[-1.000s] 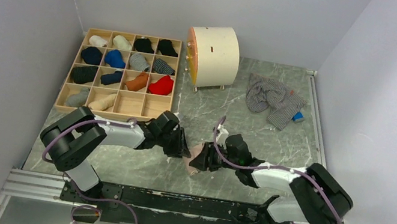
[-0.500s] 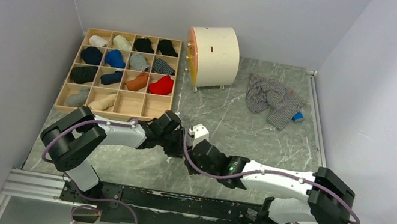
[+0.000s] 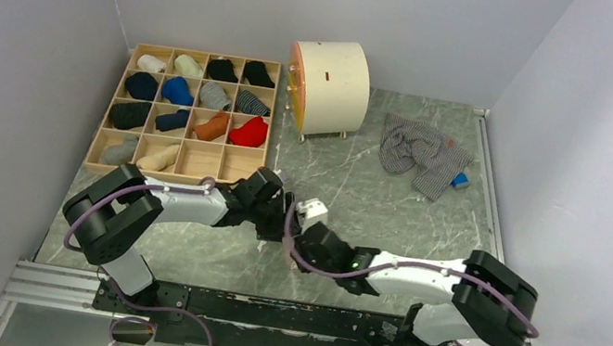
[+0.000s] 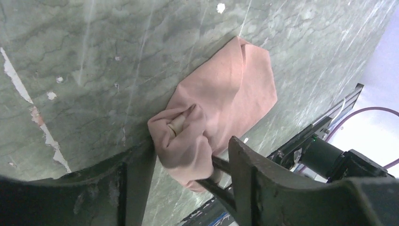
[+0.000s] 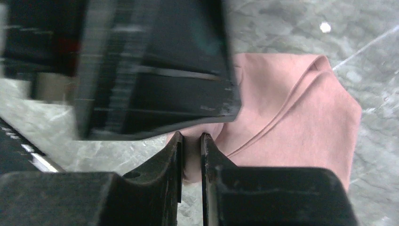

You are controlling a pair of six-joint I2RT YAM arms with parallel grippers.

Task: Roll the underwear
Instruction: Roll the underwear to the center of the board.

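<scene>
so the pink underwear (image 4: pixel 226 94) lies half-rolled on the counter (image 4: pixel 94 56), right end effector (image 5: pixel 191 141) pinched nearly closed on the bunched end, I guess to keep it tight, left end effector (image 4: pixel 188 150) spread loosely around it

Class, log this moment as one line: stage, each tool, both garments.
stage: rolling pink underwear | left tool: open around rolled end | right tool: pinching its edge | striped underwear: crumpled, far right, untouched

Left claw (image 4: pixel 188 160) and right claw (image 5: pixel 190 150) crowd the pink underwear (image 4: pixel 235 89); table (image 3: pixel 374 194) beyond seems open.
</scene>
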